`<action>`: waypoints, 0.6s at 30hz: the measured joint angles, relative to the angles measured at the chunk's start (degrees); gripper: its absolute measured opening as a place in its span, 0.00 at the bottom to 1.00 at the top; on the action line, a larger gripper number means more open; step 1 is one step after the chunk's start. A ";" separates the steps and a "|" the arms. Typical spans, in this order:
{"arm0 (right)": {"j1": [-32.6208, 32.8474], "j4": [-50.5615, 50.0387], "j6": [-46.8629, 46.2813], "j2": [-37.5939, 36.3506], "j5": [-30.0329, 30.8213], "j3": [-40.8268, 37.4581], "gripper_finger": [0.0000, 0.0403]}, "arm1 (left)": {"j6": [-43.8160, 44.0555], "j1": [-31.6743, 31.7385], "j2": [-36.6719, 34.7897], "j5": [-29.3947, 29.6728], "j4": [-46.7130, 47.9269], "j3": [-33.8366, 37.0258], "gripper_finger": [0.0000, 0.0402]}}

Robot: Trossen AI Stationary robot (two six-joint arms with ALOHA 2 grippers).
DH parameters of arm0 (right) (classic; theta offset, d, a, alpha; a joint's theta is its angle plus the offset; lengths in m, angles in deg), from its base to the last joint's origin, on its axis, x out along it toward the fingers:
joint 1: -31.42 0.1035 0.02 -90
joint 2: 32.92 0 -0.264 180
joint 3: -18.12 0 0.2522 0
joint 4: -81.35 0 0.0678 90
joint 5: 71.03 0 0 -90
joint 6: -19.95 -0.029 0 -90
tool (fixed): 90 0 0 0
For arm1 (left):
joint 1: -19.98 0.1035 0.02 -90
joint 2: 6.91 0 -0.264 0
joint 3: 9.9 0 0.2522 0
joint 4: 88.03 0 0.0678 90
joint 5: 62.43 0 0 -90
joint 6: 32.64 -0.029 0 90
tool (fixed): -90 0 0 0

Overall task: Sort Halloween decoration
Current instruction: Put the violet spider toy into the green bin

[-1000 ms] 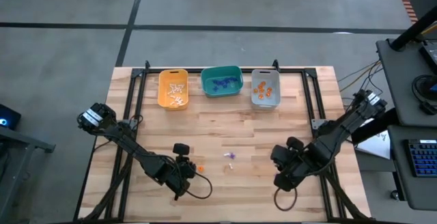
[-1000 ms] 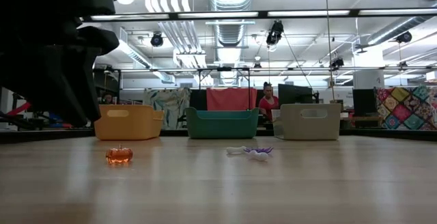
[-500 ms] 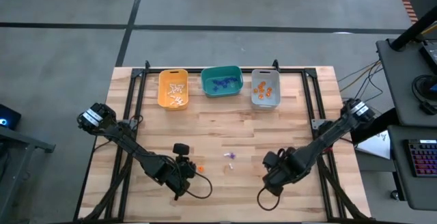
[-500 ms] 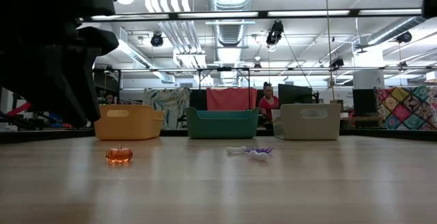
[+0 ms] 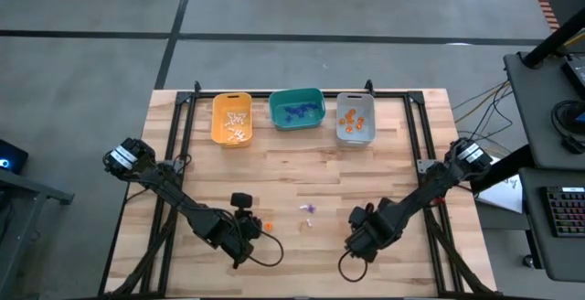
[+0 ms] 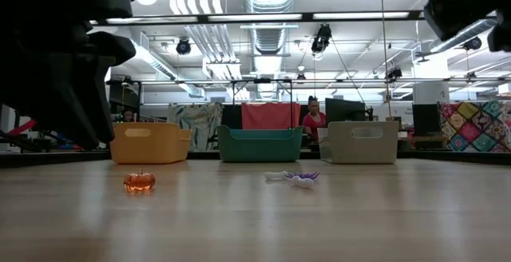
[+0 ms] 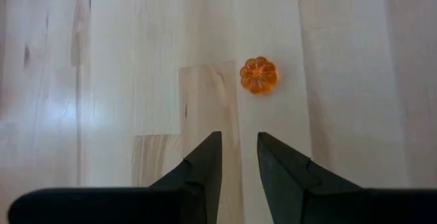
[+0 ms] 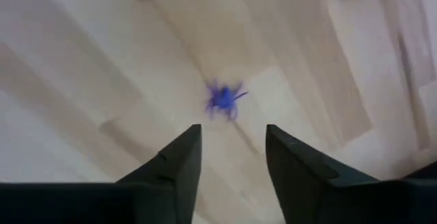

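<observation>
A small orange pumpkin trinket (image 7: pixel 259 76), round and ribbed with no clear long axis, lies on the wooden table (image 5: pixel 393 163) in the lower left-centre of the high view. In the low view it sits upright at the left of the frame (image 6: pixel 139 180). A purple-blue spider trinket (image 8: pixel 222 98), with thin legs spreading all round, lies near the centre of the high view (image 5: pixel 312 208), just beside a tiny white piece (image 6: pixel 276 175).

At the top of the high view a yellow bin (image 5: pixel 231 102), a teal bin (image 5: pixel 296 97) and a grey bin (image 5: pixel 356 101) stand in a row, each holding small trinkets.

The left gripper (image 7: pixel 239 157) hovers at the lower left of the high view, fingers slightly apart and empty, the pumpkin just ahead of them. The right gripper (image 8: pixel 232 152) hovers at the lower right, fingers spread wider and empty, a second spider just beyond the tips.
</observation>
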 joint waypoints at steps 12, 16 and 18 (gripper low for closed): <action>0.43 12.86 0.31 -1.20 -2.46 -13.07 0.45 | 0.97 0.00 0.00 0.13 -0.83 0.11 0.19; 0.41 17.62 0.76 -1.41 -2.79 -16.44 0.44 | 1.37 0.00 0.24 0.18 -1.12 0.11 0.19; 0.41 18.54 0.81 -1.49 -2.81 -17.16 0.43 | 1.37 0.00 0.93 0.22 -1.62 0.11 0.19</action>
